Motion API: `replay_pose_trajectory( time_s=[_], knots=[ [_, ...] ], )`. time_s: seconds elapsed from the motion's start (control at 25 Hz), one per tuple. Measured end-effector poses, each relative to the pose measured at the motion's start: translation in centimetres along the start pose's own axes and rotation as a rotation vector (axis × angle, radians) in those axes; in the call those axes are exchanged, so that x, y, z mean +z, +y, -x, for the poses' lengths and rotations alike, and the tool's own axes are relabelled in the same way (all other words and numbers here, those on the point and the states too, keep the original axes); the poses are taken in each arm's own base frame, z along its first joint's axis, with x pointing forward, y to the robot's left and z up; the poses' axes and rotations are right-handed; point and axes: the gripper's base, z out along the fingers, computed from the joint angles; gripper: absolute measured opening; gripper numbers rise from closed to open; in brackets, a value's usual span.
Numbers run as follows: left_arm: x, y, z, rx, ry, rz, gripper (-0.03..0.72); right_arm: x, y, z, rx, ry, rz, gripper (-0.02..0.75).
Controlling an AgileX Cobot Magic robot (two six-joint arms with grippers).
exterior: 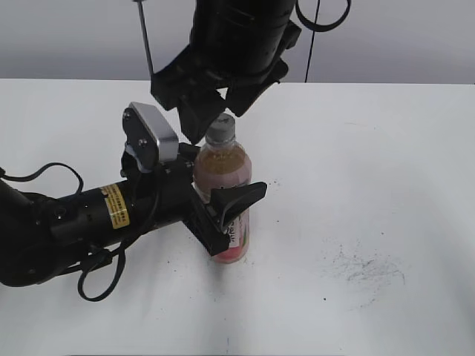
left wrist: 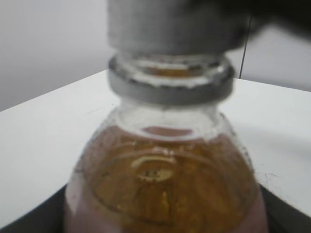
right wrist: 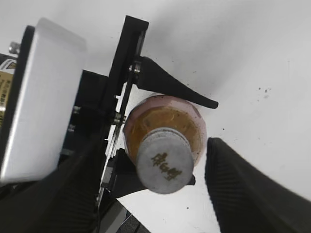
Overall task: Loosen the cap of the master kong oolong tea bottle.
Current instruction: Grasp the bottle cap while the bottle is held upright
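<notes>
- Exterior: the bottle (exterior: pixel 223 196) stands upright on the bench (exterior: pixel 386 163). The left gripper (exterior: pixel 226 215) pinches its body from the left; the right gripper (exterior: pixel 215 104) hangs spread just above the cap (exterior: pixel 220 130), not touching.
- Left wrist: the cap (left wrist: pixel 175 24) and neck fill the frame, with tea below; this gripper's jaws are hardly visible.
- Right wrist: spread fingers (right wrist: pixel 248 189) flank the cap (right wrist: pixel 165 166), apart from it. The step looks like the approach; next, lower, close on the cap, twist.
</notes>
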Motion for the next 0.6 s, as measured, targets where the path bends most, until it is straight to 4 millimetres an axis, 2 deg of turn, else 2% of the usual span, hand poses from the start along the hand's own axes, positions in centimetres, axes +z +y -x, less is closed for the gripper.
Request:
replay_pose_trajectory(
  time_s=[0.28, 0.6],
  knots=[
    [0.00, 0.00, 0.00, 0.000, 0.000, 0.000, 0.442, 0.73, -0.28, 0.04, -0.008, 0.019, -0.024, 0.473],
    [0.00, 0.00, 0.01, 0.000, -0.001, 0.000, 0.442, 0.73, -0.40, 0.03, -0.039, 0.021, -0.037, 0.326]
  ],
)
